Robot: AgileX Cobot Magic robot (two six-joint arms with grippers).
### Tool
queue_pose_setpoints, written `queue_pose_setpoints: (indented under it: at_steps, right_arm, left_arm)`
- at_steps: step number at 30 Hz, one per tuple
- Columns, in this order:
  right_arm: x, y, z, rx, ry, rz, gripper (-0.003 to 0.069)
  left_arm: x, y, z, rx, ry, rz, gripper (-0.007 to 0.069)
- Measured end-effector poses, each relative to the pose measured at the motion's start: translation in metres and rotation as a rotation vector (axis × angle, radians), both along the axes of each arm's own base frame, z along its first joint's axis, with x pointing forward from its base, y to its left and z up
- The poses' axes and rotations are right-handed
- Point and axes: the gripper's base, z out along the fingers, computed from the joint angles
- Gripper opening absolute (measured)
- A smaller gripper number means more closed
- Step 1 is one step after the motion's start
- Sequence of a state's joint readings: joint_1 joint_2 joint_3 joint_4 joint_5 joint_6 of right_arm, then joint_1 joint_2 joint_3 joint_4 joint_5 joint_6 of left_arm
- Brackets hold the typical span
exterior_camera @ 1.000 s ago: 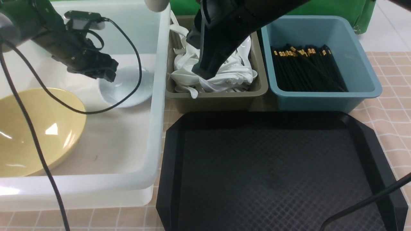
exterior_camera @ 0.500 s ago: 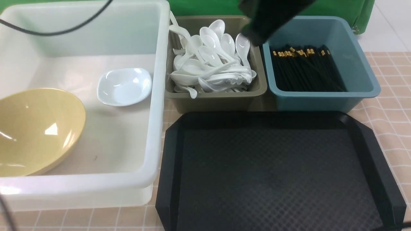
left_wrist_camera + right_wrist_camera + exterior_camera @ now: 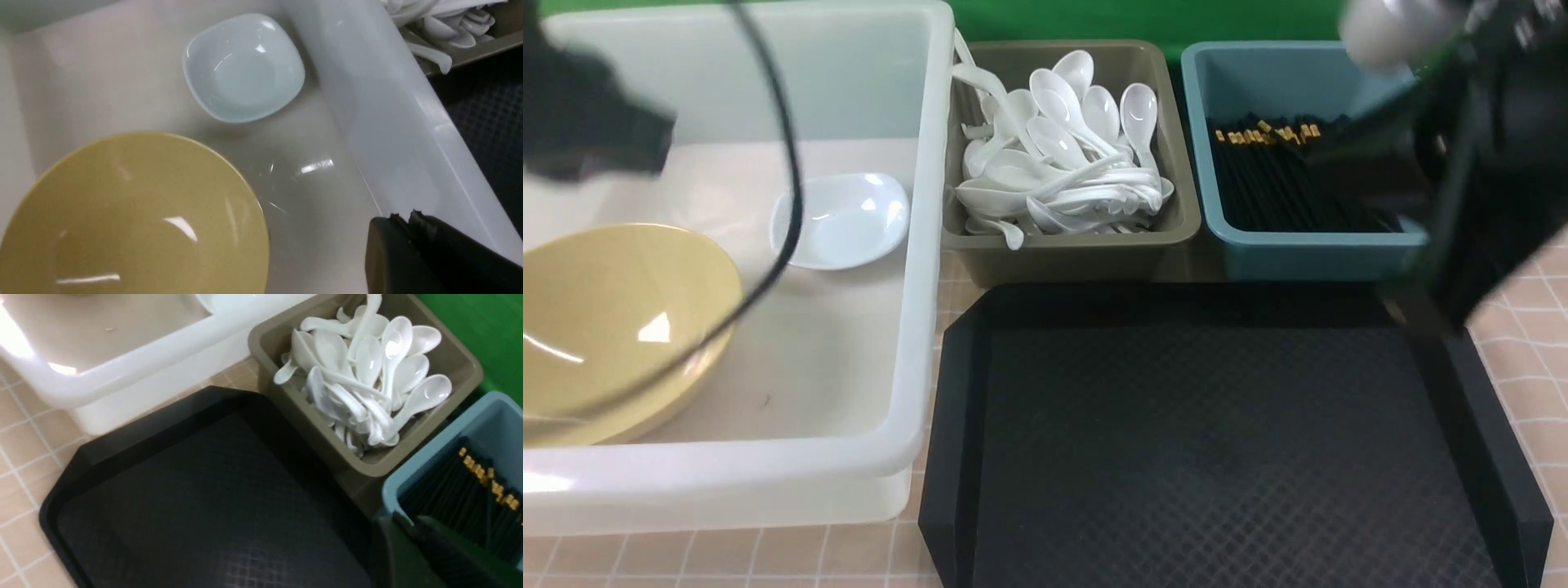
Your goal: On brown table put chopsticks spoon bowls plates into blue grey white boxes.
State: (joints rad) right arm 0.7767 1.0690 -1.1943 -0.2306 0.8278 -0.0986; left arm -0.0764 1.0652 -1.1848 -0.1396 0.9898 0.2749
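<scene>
The large white tub [image 3: 927, 245] holds the olive-yellow bowl [image 3: 613, 327] and the small white plate [image 3: 841, 219]. Several white spoons [image 3: 1062, 163] fill the grey box [image 3: 1078, 253]. Black chopsticks [image 3: 1282, 180] with gold bands lie in the blue box [image 3: 1307, 253]. My left gripper [image 3: 404, 215] hangs above the tub floor, between bowl and tub wall, shut and empty. My right gripper [image 3: 403, 519] is blurred, near the blue box's corner; its fingers look pressed together with nothing in them. In the front view the left arm [image 3: 588, 131] and right arm [image 3: 1486, 188] are dark blurs.
A black textured tray [image 3: 1217, 441] lies in front of the grey and blue boxes on the brown tiled table [image 3: 1527, 384]. A black cable [image 3: 788, 204] loops over the tub. A green backdrop [image 3: 1143, 20] stands behind the boxes.
My left arm rose off the white plate and swung to the far left, its jaws closing. My right arm left the spoon box and swept right to the blue box's near corner.
</scene>
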Motion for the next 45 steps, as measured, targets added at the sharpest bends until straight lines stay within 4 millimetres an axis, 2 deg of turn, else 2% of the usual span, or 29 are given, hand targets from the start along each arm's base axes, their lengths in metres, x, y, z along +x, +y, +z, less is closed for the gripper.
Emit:
queue_pose_setpoints:
  at_steps: [1,3,8,11,14,19,31,45]
  right_arm:
    - [-0.006,-0.003,-0.010,0.032,-0.016,0.017,0.0100]
    - [-0.016,-0.008,-0.017,0.115,-0.053,0.045,0.0101]
    - [-0.042,-0.022,-0.030,0.418,-0.181,0.100,0.0104]
    - [-0.054,-0.032,-0.034,0.506,-0.255,0.112,0.0106]
    - [-0.061,-0.039,-0.035,0.542,-0.285,0.116,0.0106]
    - [-0.066,-0.043,-0.033,0.557,-0.299,0.118,0.0107]
    - [-0.066,-0.043,-0.038,0.528,-0.264,0.113,0.0115]
    - [-0.066,-0.045,-0.038,0.537,-0.289,0.111,0.0123]
  left_arm:
    - [-0.017,0.002,-0.012,-0.001,-0.031,0.007,0.0002]
    - [-0.045,0.005,-0.020,-0.013,-0.118,0.020,0.0002]
    - [-0.101,0.009,-0.049,-0.071,-0.316,0.057,0.0002]
    - [-0.127,0.012,-0.067,-0.107,-0.401,0.078,0.0002]
    - [-0.142,0.014,-0.076,-0.116,-0.448,0.091,0.0002]
    - [-0.150,0.017,-0.080,-0.081,-0.492,0.100,0.0002]
    - [-0.149,0.018,-0.091,-0.063,-0.435,0.100,0.0002]
    - [-0.149,0.018,-0.092,-0.062,-0.424,0.099,0.0002]
